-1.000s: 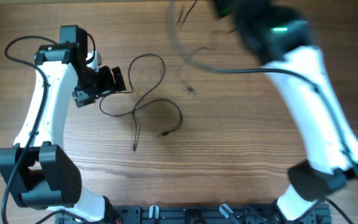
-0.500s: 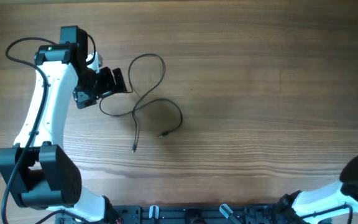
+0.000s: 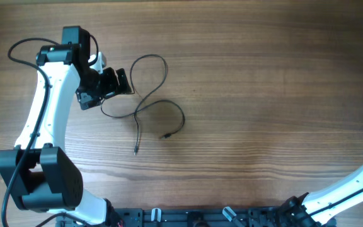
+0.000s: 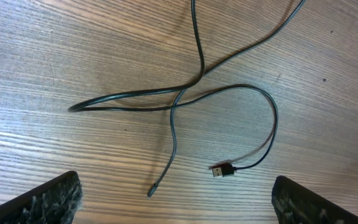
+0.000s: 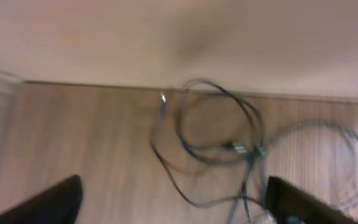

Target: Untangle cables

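Observation:
One thin black cable [image 3: 137, 132] lies in loose loops on the wooden table, left of centre. My left gripper [image 3: 130, 82] stands open just left of its upper loop. In the left wrist view the strands cross [image 4: 185, 92], with a USB plug [image 4: 222, 170] and a small tip [image 4: 152, 191] lying ahead of the open left gripper [image 4: 179, 205], which holds nothing. The right wrist view is blurred. It shows more thin cables [image 5: 229, 147] in tangled loops on wood below the open right gripper [image 5: 173, 205]. One strand runs close to its right finger [image 5: 309, 202].
Only the lower link of the right arm [image 3: 358, 189] shows overhead, at the bottom right corner. A black rail [image 3: 200, 217] runs along the table's front edge. In the right wrist view a pale surface [image 5: 179, 37] meets the wood behind the loops.
The right arm has swung from the top right out of the overhead view, taking its blurred strands with it. The left arm and the cable on the table have stayed put.

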Motion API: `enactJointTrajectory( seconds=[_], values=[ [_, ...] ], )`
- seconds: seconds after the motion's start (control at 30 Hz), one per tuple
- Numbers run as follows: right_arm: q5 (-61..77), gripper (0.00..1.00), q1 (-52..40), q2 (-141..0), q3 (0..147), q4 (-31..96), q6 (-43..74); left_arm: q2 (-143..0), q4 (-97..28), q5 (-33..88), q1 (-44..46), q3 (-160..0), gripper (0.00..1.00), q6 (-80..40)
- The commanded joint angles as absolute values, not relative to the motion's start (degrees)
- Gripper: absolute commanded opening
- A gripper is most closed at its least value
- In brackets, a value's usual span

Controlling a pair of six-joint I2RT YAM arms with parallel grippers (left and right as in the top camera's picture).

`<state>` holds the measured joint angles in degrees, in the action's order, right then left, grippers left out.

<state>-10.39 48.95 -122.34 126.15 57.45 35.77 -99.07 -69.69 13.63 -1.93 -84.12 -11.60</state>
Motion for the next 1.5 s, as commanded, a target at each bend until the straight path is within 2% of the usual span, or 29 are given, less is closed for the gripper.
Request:
enactJointTrajectory(
  seconds=[0.0,0.07,0.13,0.2,0.3,0.37,0.47,0.53,0.6,0.7,0.8,1.03,1.3,1.4,1.47],
  values=[
    [-14.9,1.00,49.2,-122.9,126.6,64.9,49.7,-98.1,-69.5,14.6,-1.7,-84.3,1.00,-10.8],
    [-9.0,1.00,48.9,-122.9,126.6,69.4,50.4,-98.1,-69.5,14.6,-1.7,-84.3,1.00,-10.9],
    [8.5,1.00,47.4,-122.9,126.6,71.4,37.2,-98.1,-69.5,14.5,-1.7,-84.3,1.00,-10.9],
    [18.7,1.00,45.7,-122.9,126.6,73.1,25.7,-98.1,-69.4,14.5,-1.7,-84.3,1.00,-10.9],
    [29.8,0.97,38.7,-122.9,126.6,80.9,2.1,-98.1,-67.4,14.6,-1.7,-84.3,1.00,-10.7],
    [29.7,0.95,32.8,-122.9,126.6,83.5,-5.8,-98.0,-65.7,17.3,-1.7,-84.3,0.96,-10.7],
    [29.6,0.95,19.9,-122.9,126.6,84.8,-14.4,-95.9,-63.7,30.1,-1.7,-84.8,0.94,-4.6],
    [29.6,0.95,9.6,-122.9,126.6,84.8,-20.2,-92.2,-63.8,29.7,-1.9,-86.1,0.93,-4.2],
    [25.7,0.96,-1.0,-123.0,126.6,83.8,-24.3,-86.4,-63.9,24.3,-2.5,-87.4,0.93,-3.7],
    [15.5,1.00,-14.2,-123.6,126.0,79.6,-24.6,-76.1,-64.6,11.0,-3.4,-87.4,0.94,-7.2],
    [15.2,1.00,-23.9,-123.6,121.9,73.1,-30.2,-67.5,-67.9,0.8,-3.7,-87.4,0.95,-11.5],
    [17.7,1.00,-37.4,-123.6,106.1,51.0,-30.6,-59.9,-73.9,-0.1,-3.7,-87.4,0.96,-12.9],
    [21.1,1.00,-48.4,-123.7,96.1,40.5,-36.3,-60.2,-78.2,-0.1,-3.7,-87.4,0.98,-12.9],
    [20.3,0.94,-50.4,-124.0,94.2,35.4,-31.3,-60.2,-78.6,-0.1,-3.7,-87.4,0.98,-12.9],
    [15.5,0.92,-50.5,-124.3,92.3,28.1,-17.5,-60.2,-78.7,-0.1,-3.7,-87.4,0.98,-12.9]
  ],
)
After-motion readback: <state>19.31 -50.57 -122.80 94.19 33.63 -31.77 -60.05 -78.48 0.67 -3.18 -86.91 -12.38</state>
